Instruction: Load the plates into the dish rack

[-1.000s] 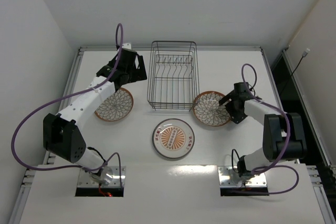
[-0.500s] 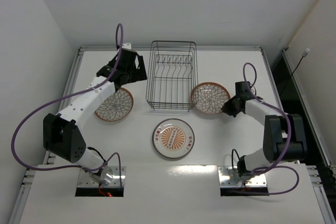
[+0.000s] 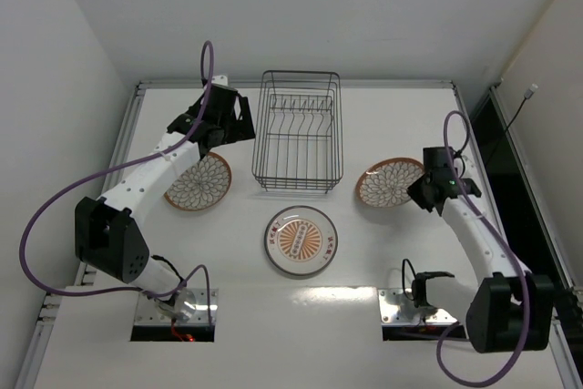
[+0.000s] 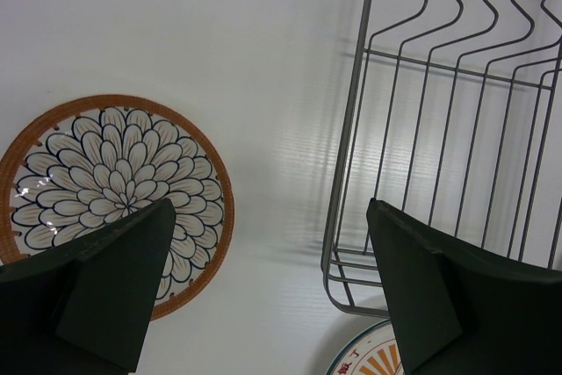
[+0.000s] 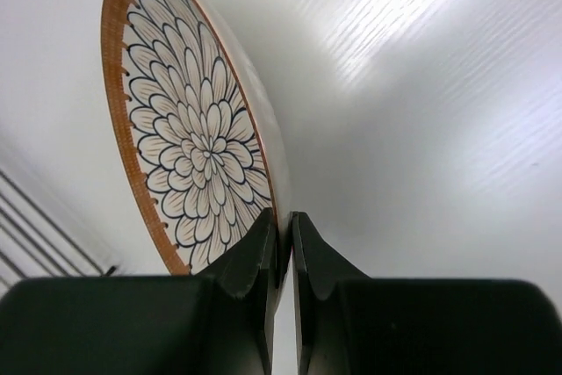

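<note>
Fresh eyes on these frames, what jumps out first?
The right gripper pinching a floral plate by its rim, tilted, right of the dish rack. The rack holds no plates; a second floral plate lies left of it and an orange-centred plate on its near side.

The held plate (image 5: 189,129) nipped in the right claw (image 5: 283,227) was glazed ceramic, its brown rim and painted petals smooth with a soft sheen, while the claw's black fingers (image 5: 241,265) looked like matt moulded plastic. Beyond that claw the table (image 5: 421,129) was a smooth white surface, glossy enough to carry streaks of glare. Ahead and right of the left claw (image 4: 270,217) the dish rack (image 3: 301,138) was thin dark metal wire with a dull satin finish; to its left the second plate (image 4: 114,173) showed the same shiny glaze, and the arm's purple cable (image 3: 209,66) looked smooth and rubbery.
</note>
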Controlling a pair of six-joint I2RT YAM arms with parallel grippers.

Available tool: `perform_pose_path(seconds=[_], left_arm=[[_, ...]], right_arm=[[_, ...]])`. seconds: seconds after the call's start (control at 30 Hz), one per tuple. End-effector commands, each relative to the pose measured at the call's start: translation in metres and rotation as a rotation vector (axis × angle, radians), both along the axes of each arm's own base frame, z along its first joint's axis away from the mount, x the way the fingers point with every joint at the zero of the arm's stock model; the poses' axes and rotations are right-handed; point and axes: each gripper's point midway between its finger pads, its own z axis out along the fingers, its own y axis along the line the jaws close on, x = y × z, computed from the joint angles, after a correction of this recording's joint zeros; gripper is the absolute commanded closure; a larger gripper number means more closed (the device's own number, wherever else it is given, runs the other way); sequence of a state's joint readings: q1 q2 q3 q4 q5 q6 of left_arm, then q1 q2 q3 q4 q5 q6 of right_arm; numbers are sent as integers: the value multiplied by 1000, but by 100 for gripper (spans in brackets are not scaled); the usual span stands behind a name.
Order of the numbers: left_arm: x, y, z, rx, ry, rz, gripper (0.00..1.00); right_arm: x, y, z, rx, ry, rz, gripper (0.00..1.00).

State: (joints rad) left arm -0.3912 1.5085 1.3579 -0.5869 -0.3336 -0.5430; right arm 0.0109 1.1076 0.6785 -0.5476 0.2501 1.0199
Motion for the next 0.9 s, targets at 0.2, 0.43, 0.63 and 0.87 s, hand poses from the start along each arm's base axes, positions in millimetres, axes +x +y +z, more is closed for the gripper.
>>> perform_pose_path(seconds=[0.2,0.43,0.63,0.87], left_arm=[[7,2,17,-13,-54,21,10],[6,1,16,-20,-51,13,10],[6,-2,16,-41,-50,18,10],[6,-4,7,-37,-19,9,10]], right_arm=[[47,-30,143,-263,-278,38,100],[68,-36,223,-403,-371,103,100],[113,-5,269,-422,-438,207,100],[158,66,270,-473,-428,318,100]])
